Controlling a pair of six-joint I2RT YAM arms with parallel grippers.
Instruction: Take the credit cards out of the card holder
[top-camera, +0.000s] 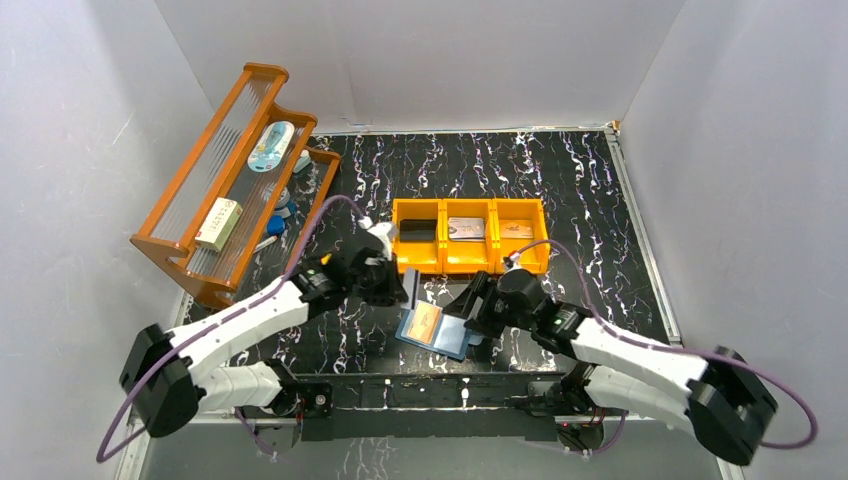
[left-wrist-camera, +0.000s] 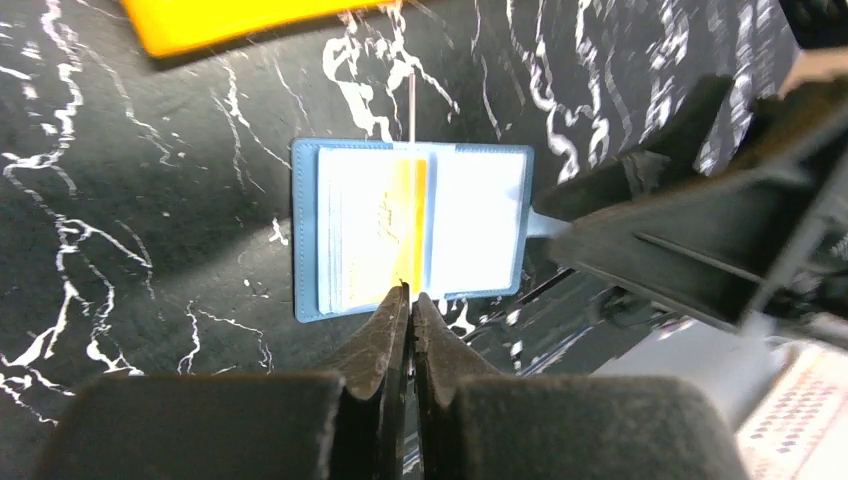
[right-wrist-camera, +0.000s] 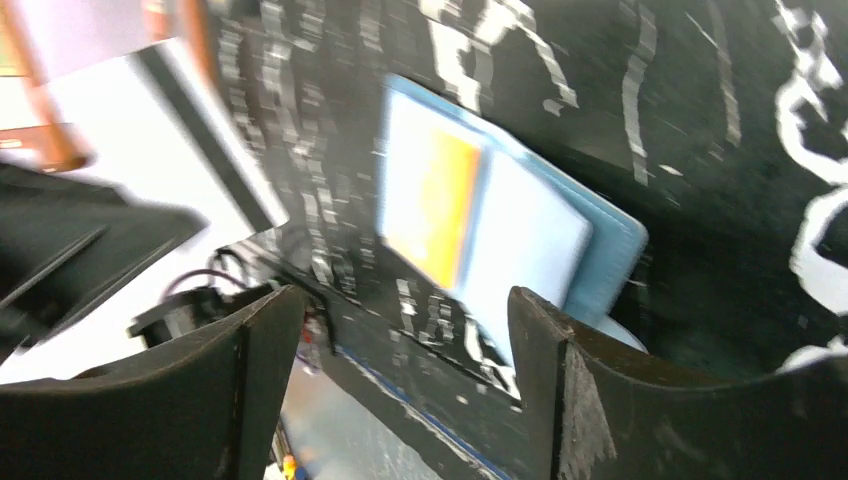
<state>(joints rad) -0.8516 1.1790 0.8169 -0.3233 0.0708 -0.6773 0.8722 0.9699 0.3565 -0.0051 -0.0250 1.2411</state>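
The left gripper (left-wrist-camera: 405, 303), closest to its own wrist camera, has its two dark fingers pressed together on the lower edge of a thin whitish plastic card with a dark stripe (left-wrist-camera: 411, 100). The card stands upright and shows edge-on as a fine line. Just past it, the small teal-blue bifold card holder (left-wrist-camera: 475, 215) lies spread open and flat on the black white-veined table (left-wrist-camera: 150, 200), pale blue inside facing up. An orange-tan card (left-wrist-camera: 395, 220) sits tucked in the holder's left-hand pocket. The right gripper (right-wrist-camera: 402, 297) has its fingers spread wide and grips nothing. In its blurred wrist view the open holder lies beyond the gap between them. From the left wrist, one of its fingers reaches the small closing tab on the holder's right edge, though contact cannot be told for certain. From above, the holder lies between the two grippers, near the table's front edge and a little in front of the orange three-compartment plastic bin (top-camera: 468, 262).
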